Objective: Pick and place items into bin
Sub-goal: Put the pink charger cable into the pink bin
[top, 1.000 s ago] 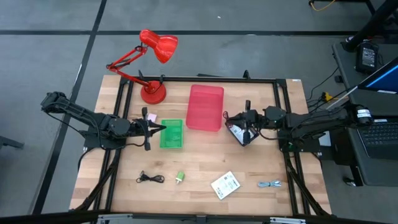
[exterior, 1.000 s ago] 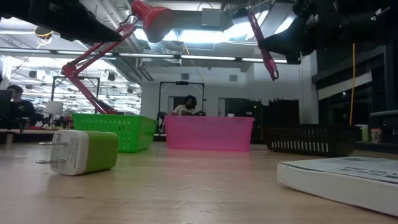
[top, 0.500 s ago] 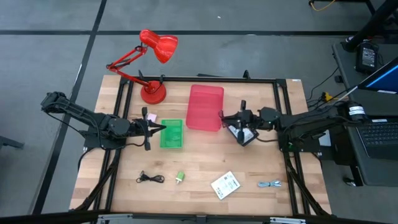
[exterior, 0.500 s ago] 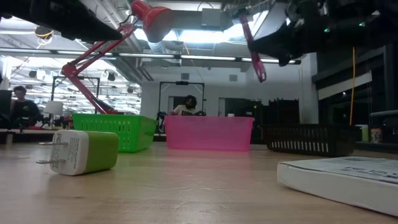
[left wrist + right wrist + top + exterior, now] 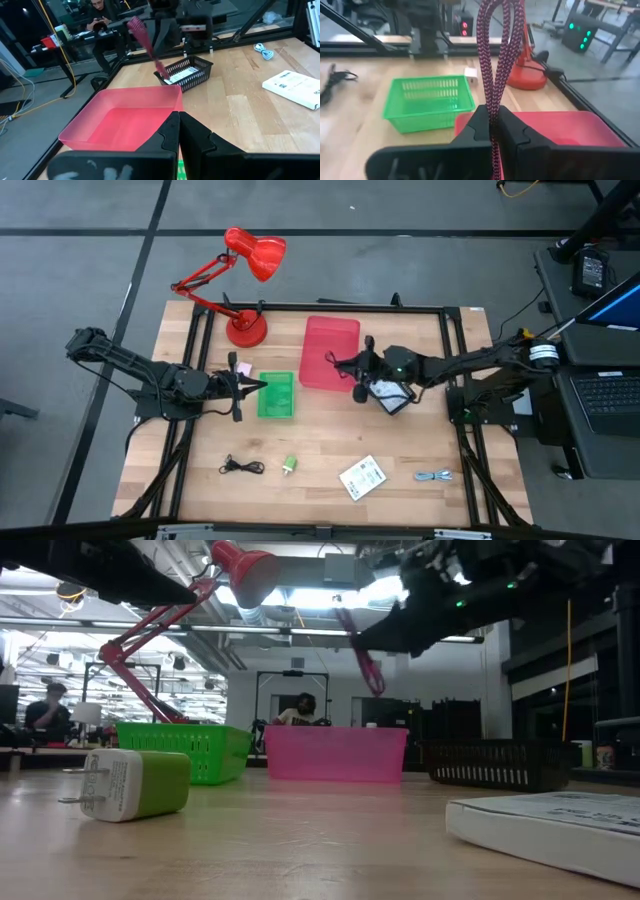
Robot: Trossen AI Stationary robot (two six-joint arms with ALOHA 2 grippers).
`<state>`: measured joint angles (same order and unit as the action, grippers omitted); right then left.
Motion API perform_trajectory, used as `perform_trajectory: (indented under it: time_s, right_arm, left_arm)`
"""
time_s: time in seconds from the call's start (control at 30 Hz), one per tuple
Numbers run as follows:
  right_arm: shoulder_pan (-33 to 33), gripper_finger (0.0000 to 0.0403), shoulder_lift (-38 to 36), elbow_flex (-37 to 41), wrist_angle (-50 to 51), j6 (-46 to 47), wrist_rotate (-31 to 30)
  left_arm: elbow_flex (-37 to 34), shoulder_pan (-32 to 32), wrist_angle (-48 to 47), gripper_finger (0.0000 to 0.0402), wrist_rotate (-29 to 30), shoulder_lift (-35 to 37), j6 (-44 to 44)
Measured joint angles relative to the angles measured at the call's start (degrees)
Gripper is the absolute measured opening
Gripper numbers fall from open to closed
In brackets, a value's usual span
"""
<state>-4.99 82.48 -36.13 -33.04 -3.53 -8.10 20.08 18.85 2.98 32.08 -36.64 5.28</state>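
Wooden table (image 5: 320,480) below, the right gripper (image 5: 492,131) pinches the maroon cable (image 5: 496,55), loop beyond its fingertips; carry it fully over the red bin (image 5: 330,352), then release. Left gripper (image 5: 178,131) waits closed.

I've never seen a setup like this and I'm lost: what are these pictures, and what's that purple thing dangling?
Two robot arms work at a wooden table. One camera looks down from above, one sits at table height, and one rides on each wrist. The right gripper is shut on a maroon braided cable, held above the pink bin. The left gripper waits, shut and empty, by the green basket. A black cable, a green charger, a white packet and a blue-grey cable lie loose.
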Motion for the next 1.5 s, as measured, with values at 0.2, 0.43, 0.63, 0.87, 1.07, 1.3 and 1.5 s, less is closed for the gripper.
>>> perform_trajectory:
  time_s: [0.2, 0.43, 0.63, 0.87, 1.07, 1.3, 1.5]
  right_arm:
    - [-1.68, 0.0000, 4.77, -6.91, 8.60, -1.80, 0.00]
    - [-2.53, 0.0000, 9.58, -13.76, 16.98, -3.13, -1.72]
    - [-3.93, 0.0000, 13.29, -18.90, 25.88, -2.82, -4.57]
    - [-5.46, 0.0000, 16.90, -21.17, 28.74, -1.29, -4.50]
    - [-6.75, 0.0002, 17.64, -21.16, 28.69, 0.22, -4.48]
    - [-6.91, 0.0033, 17.64, -21.14, 28.66, 0.40, -4.48]
    - [-6.91, 0.0057, 17.64, -21.14, 28.53, 0.39, -4.48]
  left_arm:
    - [0.00, 0.00, -0.07, 0.0004, -0.23, 0.00, -0.09]
    - [0.00, 0.00, -0.09, 0.0004, -0.50, 0.00, -5.20]
    - [0.00, 0.01, -0.11, 0.0004, -0.55, 0.00, -5.62]
    - [0.00, 0.02, -0.13, 0.0004, -0.61, 0.00, -5.62]
    - [0.00, 0.02, -0.13, 0.0004, -0.63, 0.00, -6.01]
    - [0.00, 0.02, -0.13, 0.0004, -0.63, 0.00, -6.03]
    - [0.00, 0.02, -0.13, 0.0004, -0.63, 0.00, -6.03]
